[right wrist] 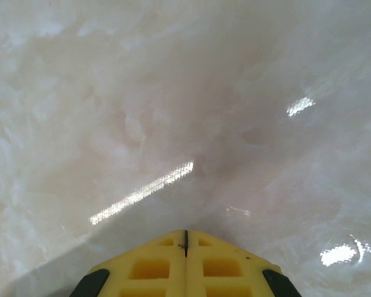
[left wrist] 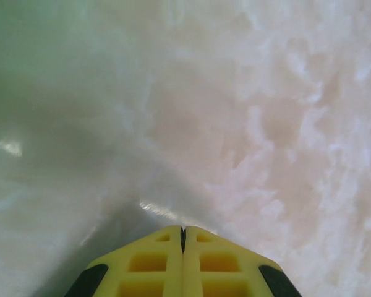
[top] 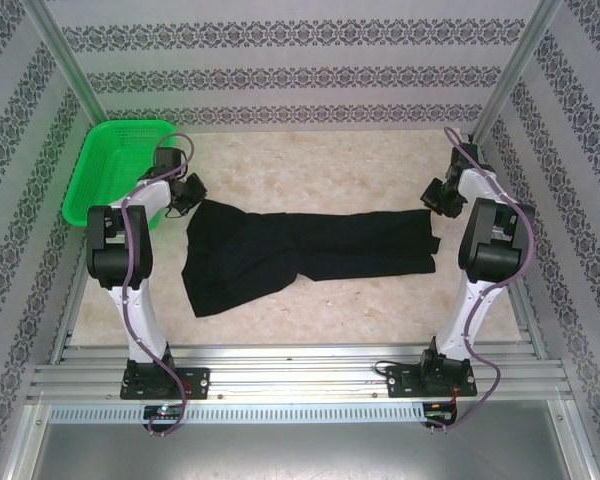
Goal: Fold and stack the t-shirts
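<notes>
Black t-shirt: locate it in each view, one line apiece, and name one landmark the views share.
Top external: the black t-shirt lies spread across mid-table, between the left gripper and the right gripper, right of the green basket.
Left wrist: the left gripper's shut yellow fingers at bottom centre, marbled tabletop beyond.
Right wrist: the right gripper's shut yellow fingers at bottom centre, tabletop beyond.
Shared landmark: the pale marbled tabletop.

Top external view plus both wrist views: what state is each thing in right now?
black t-shirt: lying stretched sideways on the table, rumpled, not yet neatly folded.
green mesh basket: upright, looks empty.
left gripper: shut, no fabric seen at its fingertips.
right gripper: shut, no fabric seen at its fingertips.
</notes>
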